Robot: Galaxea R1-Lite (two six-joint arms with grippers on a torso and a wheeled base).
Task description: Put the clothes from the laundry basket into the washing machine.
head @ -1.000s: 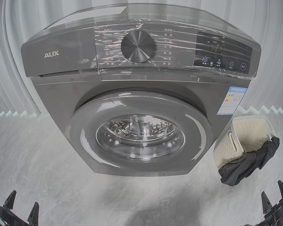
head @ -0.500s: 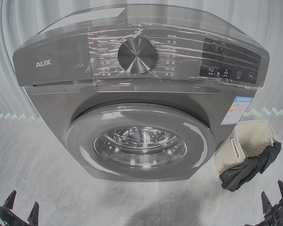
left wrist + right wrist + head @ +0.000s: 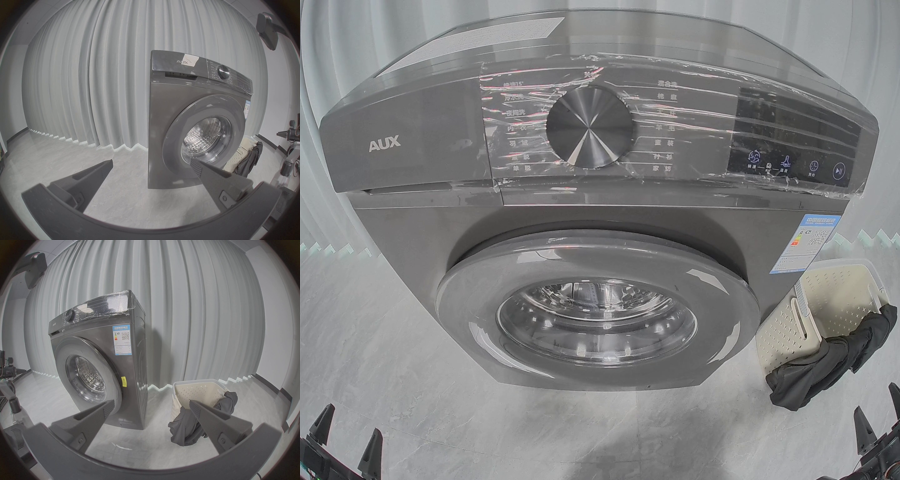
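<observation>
Hanging over the near rim of the laundry basket [image 3: 784,331], the clothes [image 3: 814,375] form one dark, soft, crumpled bundle. Part of it lies inside the basket and part spills down the outer wall to the floor [image 3: 456,406]. The basket is cream plastic, boxy with rounded corners, and its walls are dotted with small holes and cut with a slotted handle. It sits at the right edge of the head view, just beside the lower right flank of the washing machine [image 3: 425,237].

The machine is smooth grey metal. Its round door [image 3: 597,334] is shut, and the shiny embossed steel drum [image 3: 594,294] shows through the glass. A brushed metal dial [image 3: 589,127] sits on the control panel under wrinkled clear film [image 3: 687,106], and a blue and white label [image 3: 805,244] is stuck at the right. The floor is pale, glossy and marble-veined, and a pleated white curtain [image 3: 862,75] hangs behind.

The left gripper [image 3: 349,431] is in the bottom left corner and the right gripper [image 3: 875,406] in the bottom right. Each has its dark pointed fingers spread apart and holds nothing, well apart from the clothes.
</observation>
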